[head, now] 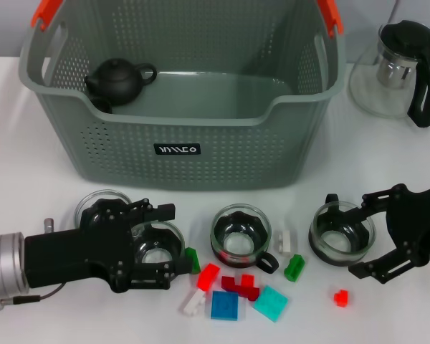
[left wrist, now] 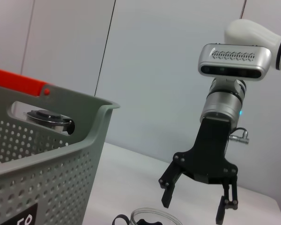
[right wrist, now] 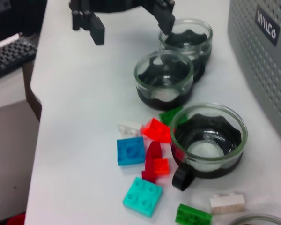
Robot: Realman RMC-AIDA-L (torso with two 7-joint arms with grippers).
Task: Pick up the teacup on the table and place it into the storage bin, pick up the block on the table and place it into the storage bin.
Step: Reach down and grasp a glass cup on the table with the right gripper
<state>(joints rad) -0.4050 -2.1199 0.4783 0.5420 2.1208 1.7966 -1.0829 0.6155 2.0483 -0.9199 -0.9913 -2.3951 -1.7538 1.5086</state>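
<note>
Both arms low over the white surface (head: pixel 29 186) before the storage bin (head: pixel 179 143) — left end effector (head: pixel 155 247) spread wide above one teacup (head: pixel 158 249), right end effector (head: pixel 369 236) open beside another teacup (head: pixel 342 233) — seemingly poised for grasping, blocks (head: pixel 224 304) scattered between.

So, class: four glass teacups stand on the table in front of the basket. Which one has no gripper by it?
The middle teacup, with its dark handle beside the blocks. The two on the left sit at the left gripper; the rightmost is at the right gripper.
</note>
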